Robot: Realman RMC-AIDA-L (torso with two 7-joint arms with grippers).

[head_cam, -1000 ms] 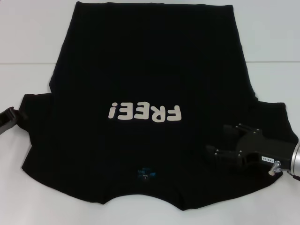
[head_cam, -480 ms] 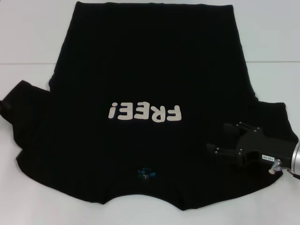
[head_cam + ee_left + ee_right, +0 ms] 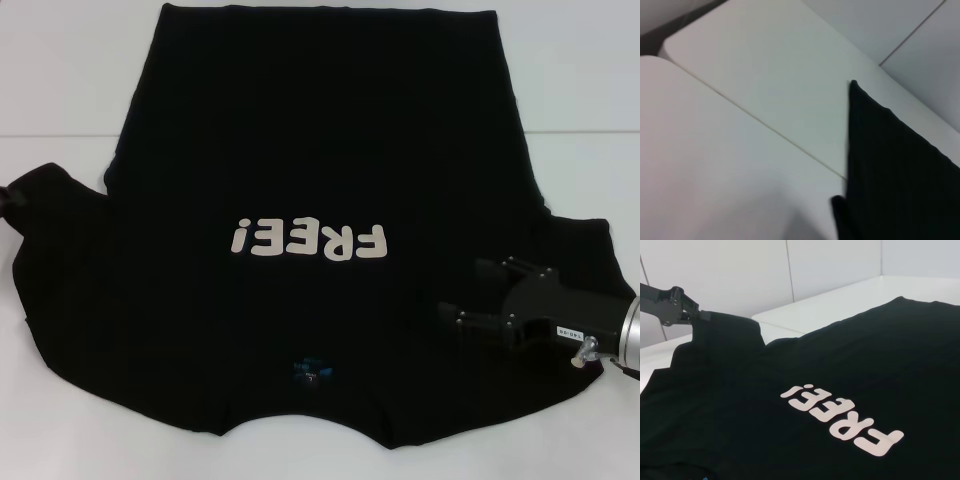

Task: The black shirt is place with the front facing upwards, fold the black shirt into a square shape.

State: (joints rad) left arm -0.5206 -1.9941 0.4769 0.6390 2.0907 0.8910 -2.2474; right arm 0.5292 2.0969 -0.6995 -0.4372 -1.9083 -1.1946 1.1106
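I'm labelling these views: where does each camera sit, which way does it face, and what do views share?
Head: looks down at the black cloth short-sleeved shirt lettered "FREE!"; right hand open over it, left hand at the sleeve tip.
Left wrist: faces the white table and a sleeve edge; no fingers show.
Right wrist: looks across the shirt to the left hand shut on the sleeve.
All share the shirt.

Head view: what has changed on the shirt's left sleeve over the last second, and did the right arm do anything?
The left gripper, shut on the left sleeve, has pulled it outward and away from the robot, so the sleeve now spreads wider toward the table's left edge. The right gripper, jaws open over the right sleeve, has barely shifted. The rest of the black shirt, its lettering and neck label lie as before.
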